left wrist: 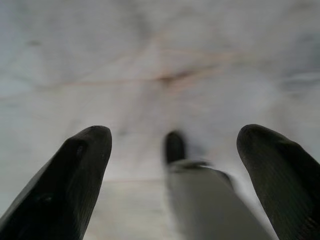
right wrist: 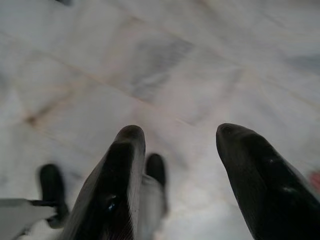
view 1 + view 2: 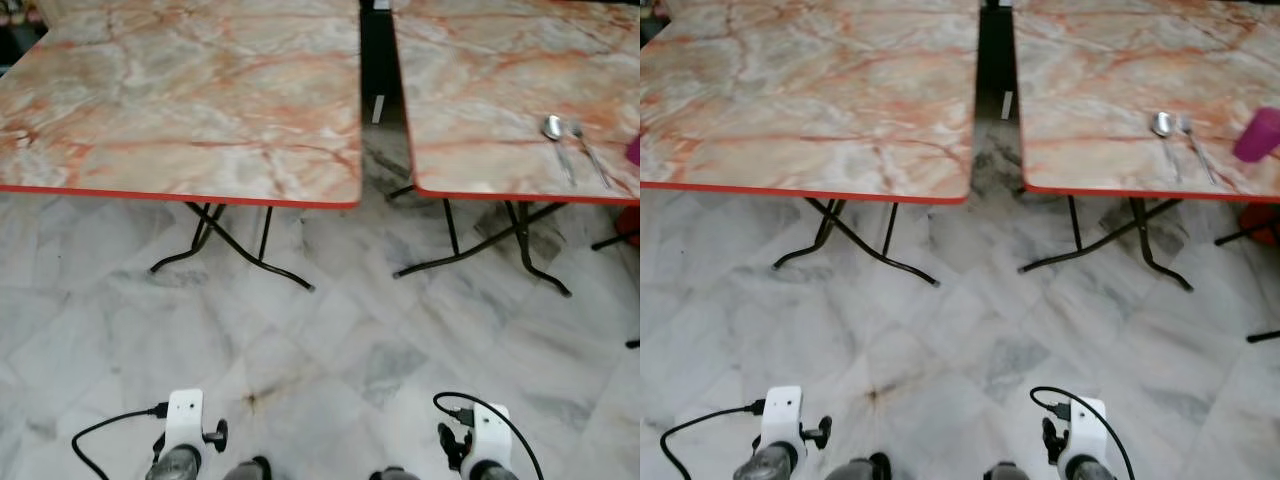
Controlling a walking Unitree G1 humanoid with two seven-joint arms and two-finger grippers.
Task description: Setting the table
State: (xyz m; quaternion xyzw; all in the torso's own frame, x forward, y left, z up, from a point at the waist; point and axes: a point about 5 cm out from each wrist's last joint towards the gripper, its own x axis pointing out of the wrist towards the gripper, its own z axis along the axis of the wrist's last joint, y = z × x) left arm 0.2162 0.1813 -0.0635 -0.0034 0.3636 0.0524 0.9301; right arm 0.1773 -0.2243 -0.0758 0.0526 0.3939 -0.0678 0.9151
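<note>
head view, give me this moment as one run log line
spoon and fork: on right table | left table: bare | pink cup: right table edge

A spoon (image 3: 1163,127) lies just left of a fork (image 3: 1196,143) on the right table (image 3: 1090,110).

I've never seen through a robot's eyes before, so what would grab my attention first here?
Two marble-patterned tables with red edges stand side by side, the left table bare. On the right table, near its front edge, a spoon and fork lie together beside a pink cup. Below, both arms hang over the marble floor.
</note>
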